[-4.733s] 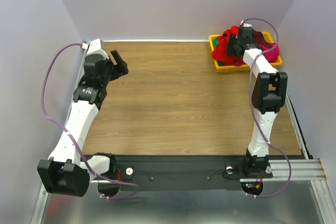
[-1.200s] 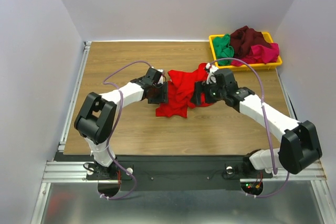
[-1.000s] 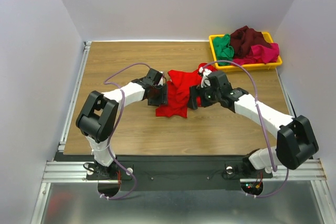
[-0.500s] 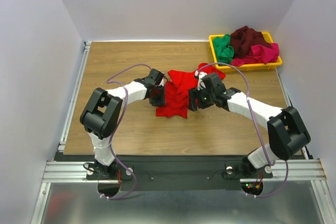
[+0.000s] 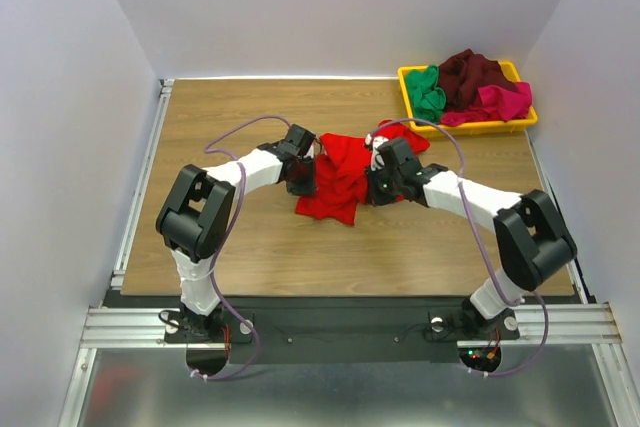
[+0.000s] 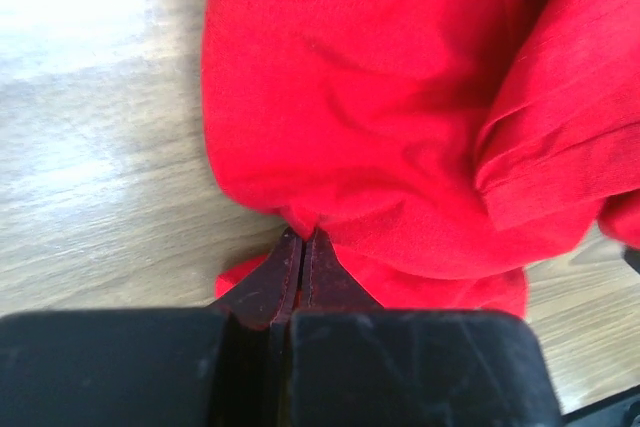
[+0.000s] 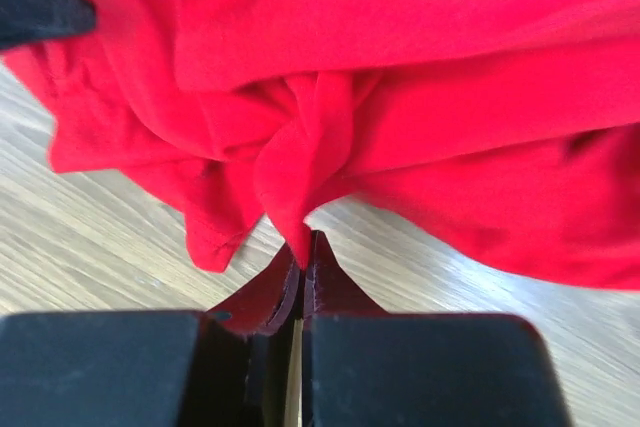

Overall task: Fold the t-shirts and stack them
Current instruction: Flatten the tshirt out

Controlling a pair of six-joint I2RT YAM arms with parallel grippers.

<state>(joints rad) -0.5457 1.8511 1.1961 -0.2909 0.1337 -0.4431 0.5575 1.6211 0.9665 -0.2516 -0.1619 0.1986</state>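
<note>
A bright red t-shirt lies crumpled in the middle of the wooden table. My left gripper is at its left edge, shut on a pinch of the red cloth. My right gripper is at its right edge, shut on a fold of the same shirt. The left wrist view shows my left gripper with its jaws pressed together on the hem. My right gripper shows the same in its own view. A green, a dark maroon and a magenta-pink t-shirt lie heaped in the tray.
The yellow tray stands at the table's back right corner. Grey walls close in the table on three sides. Purple cables loop above both arms.
Both grippers have closed on the red t-shirt over the last second. The right gripper slid left into the shirt's edge, bunching the cloth a little.
</note>
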